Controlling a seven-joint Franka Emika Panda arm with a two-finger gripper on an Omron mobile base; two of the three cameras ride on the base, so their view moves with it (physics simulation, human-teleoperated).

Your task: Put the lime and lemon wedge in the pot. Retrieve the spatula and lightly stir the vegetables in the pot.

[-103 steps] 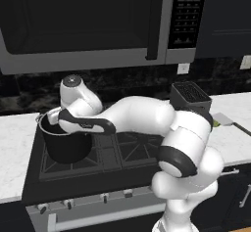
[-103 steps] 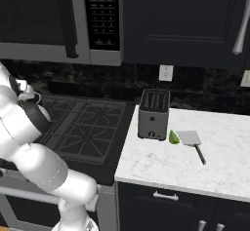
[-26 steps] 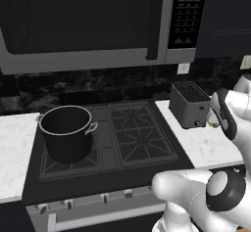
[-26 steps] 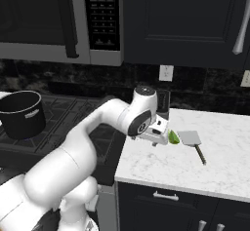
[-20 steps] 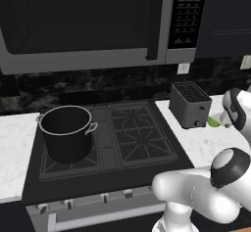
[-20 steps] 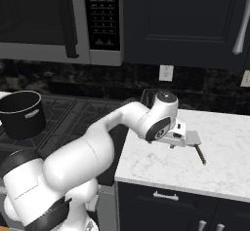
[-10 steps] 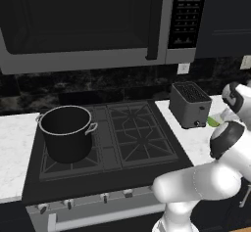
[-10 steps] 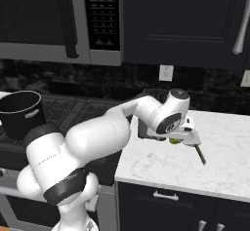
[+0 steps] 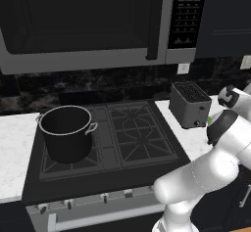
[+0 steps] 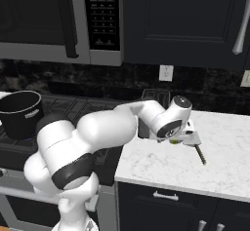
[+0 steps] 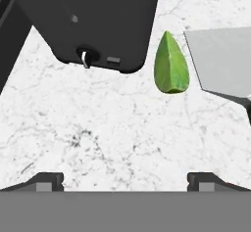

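Since 5.2 s ago my arm has swung from the pot on the left burner across to the marble counter right of the stove, and over the last second it has settled low beside the dark slotted-top box. My end effector is spread wide and holds nothing; its 2 fingertips frame bare marble. The lime lies flat on the counter, pointed end away from me, just beside the box's front corner and just beside the grey blade of the spatula, touching neither as far as I can tell. The spatula's dark handle trails off toward the counter's near edge in the right base view. I cannot make out the lemon wedge; I judge it may already be in the pot, whose interior is too dark to confirm. Step in hand: fetching the lime, 1st half of the loading step. The lime sits off-centre, ahead and to one side of my fingertips, so the next move calls for shifting over it, descending, and closing across its narrow width without nudging the blade.
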